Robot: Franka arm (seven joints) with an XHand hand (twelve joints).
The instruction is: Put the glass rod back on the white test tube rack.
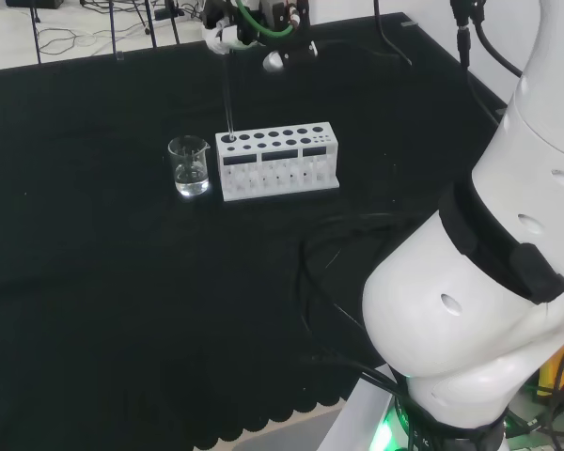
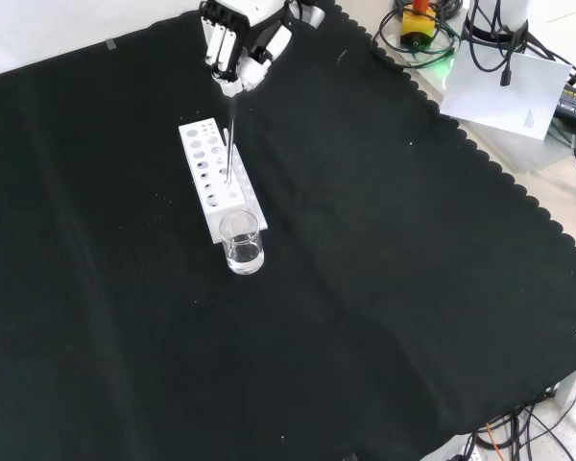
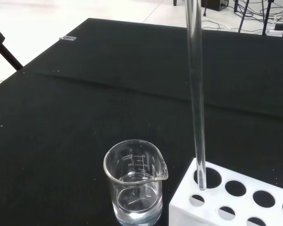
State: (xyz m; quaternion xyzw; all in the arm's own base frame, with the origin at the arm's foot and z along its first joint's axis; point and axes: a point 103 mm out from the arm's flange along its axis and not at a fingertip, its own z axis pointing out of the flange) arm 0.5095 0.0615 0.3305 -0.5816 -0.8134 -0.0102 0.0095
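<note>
The hand (image 1: 235, 33) hangs above the white test tube rack's (image 1: 287, 169) left end in the head view, its fingers curled round the top of a clear glass rod (image 1: 227, 94). The rod (image 3: 196, 94) stands nearly upright, and its lower tip hovers just over a corner hole of the rack (image 3: 236, 202) next to the beaker. In the front view the hand (image 2: 238, 43) is above the rack (image 2: 232, 197) and the rod (image 2: 227, 144) hangs from it over the rack's near end.
A small glass beaker (image 1: 189, 166) with a little clear liquid stands just left of the rack in the head view, close to the rod's hole. The arm's big white links (image 1: 489, 254) stand at the head view's right. Cables lie on the cloth near them.
</note>
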